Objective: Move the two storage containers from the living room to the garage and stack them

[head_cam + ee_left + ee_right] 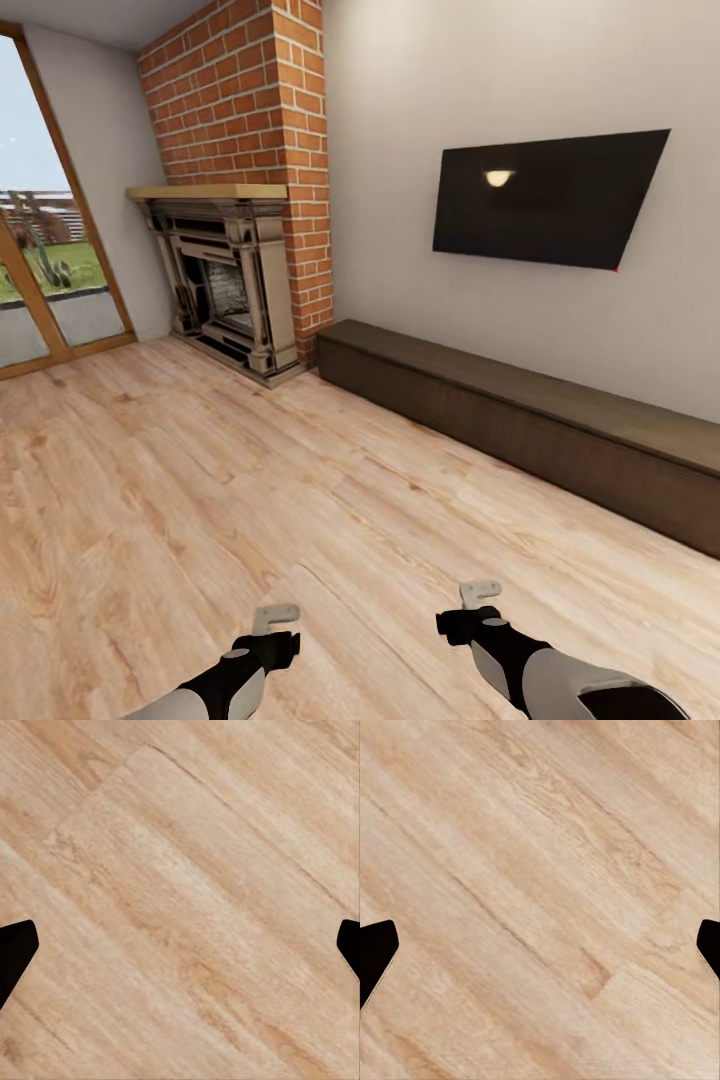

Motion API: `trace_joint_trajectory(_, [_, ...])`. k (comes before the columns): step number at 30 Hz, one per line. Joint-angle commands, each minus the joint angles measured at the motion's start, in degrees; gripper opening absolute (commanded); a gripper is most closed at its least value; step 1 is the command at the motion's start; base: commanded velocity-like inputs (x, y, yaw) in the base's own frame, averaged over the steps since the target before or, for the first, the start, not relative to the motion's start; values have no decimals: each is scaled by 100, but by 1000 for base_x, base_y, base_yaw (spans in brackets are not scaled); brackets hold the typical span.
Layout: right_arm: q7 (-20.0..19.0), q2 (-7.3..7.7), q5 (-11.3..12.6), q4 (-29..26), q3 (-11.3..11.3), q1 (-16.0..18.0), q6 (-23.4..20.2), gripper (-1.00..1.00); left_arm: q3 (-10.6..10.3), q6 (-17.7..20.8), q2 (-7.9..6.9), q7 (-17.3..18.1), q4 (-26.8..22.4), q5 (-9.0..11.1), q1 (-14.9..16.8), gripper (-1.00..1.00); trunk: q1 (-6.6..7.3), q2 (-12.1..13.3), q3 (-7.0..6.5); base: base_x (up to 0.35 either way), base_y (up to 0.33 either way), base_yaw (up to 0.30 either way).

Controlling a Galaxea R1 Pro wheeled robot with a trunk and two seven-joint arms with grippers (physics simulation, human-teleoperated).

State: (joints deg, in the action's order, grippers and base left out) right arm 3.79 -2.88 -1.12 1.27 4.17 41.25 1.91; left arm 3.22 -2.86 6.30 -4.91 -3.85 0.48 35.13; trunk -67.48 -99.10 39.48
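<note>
Both of my arms sit lowest in the head view, the left gripper at about 7 o'clock and the right gripper at about 5 o'clock, each hanging over bare planks and holding nothing. From each wrist camera I see dark fingertips at the two far edges of the picture with clear wood between them, so the left pincer stands wide, and the right one matches it, its fingertips just as far apart. I am in the living room, on its light wood-plank floor, which runs from my arms out to the walls. At 3 o'clock a long, low dark wooden bench lies along the cream wall, and above it, toward 2 o'clock, a black television hangs on that wall with a small lamp glare on its screen. At 11 o'clock a brick chimney rises over a fireplace with a pale wooden mantel, touching the far end of the bench. At 9 o'clock a wood-framed glass door looks onto grass and a fence.
</note>
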Motion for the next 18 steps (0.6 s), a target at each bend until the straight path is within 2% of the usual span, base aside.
trace_joint_trajectory(1, [25, -2, -12, 14, 40, 6, 20, 100, 30, -22, 2, -10, 7, 5, 4, 100, -3, -2, 5, 345, 0, 112])
trace_joint_trajectory(7, [30, -4, -15, 14, 40, 6, 20, 100, 30, -22, 2, -10, 7, 5, 4, 100, -3, -2, 5, 345, 0, 219])
trace_joint_trajectory(18, [33, -2, -16, 14, 40, 6, 20, 100, 30, -21, 2, -10, 7, 5, 4, 100, -3, -2, 5, 345, 0, 279])
